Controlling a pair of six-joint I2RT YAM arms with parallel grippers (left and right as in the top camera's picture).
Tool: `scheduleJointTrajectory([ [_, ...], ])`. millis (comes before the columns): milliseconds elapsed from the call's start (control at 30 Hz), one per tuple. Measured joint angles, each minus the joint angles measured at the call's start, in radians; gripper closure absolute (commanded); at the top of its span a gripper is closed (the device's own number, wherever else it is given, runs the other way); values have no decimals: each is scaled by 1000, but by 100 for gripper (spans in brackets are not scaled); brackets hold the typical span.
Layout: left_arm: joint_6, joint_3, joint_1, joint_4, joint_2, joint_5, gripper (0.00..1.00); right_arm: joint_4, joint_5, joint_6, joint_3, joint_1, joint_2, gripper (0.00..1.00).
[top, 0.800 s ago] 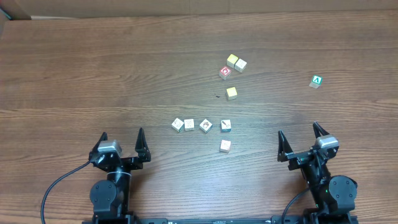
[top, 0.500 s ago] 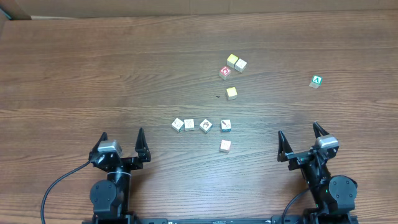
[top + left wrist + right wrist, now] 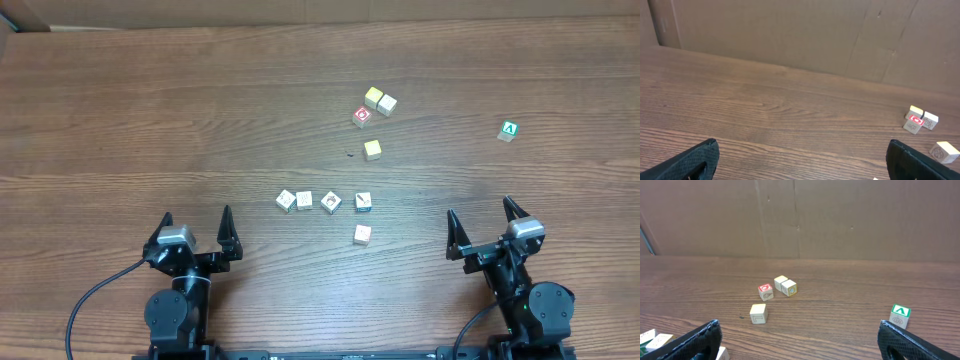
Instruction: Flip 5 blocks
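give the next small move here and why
Probably ease the left jaws to the right and forward over the leftmost block of the row: both pairs of jaws stand open and empty at the near edge, and that block lies nearest the left pair.

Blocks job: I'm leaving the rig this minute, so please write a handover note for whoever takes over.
Left gripper: open, empty, touching nothing.
Right gripper: open, empty, touching nothing.
Blocks: four in a row ahead of the arms, between them; the fifth block lies apart, just nearer the arms, under the row's right end.
Done: cannot tell whether any is flipped.
Left: treat all five flips as outstanding.
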Motion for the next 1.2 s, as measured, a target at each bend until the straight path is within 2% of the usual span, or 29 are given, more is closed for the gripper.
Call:
scheduleJointTrajectory([
  [967,0,0,0,0,0,0,0,2,5,0,0,0,0,0],
  [1200,-9,0,0,2,0,24,0,109,35,0,-2,0,0,0],
])
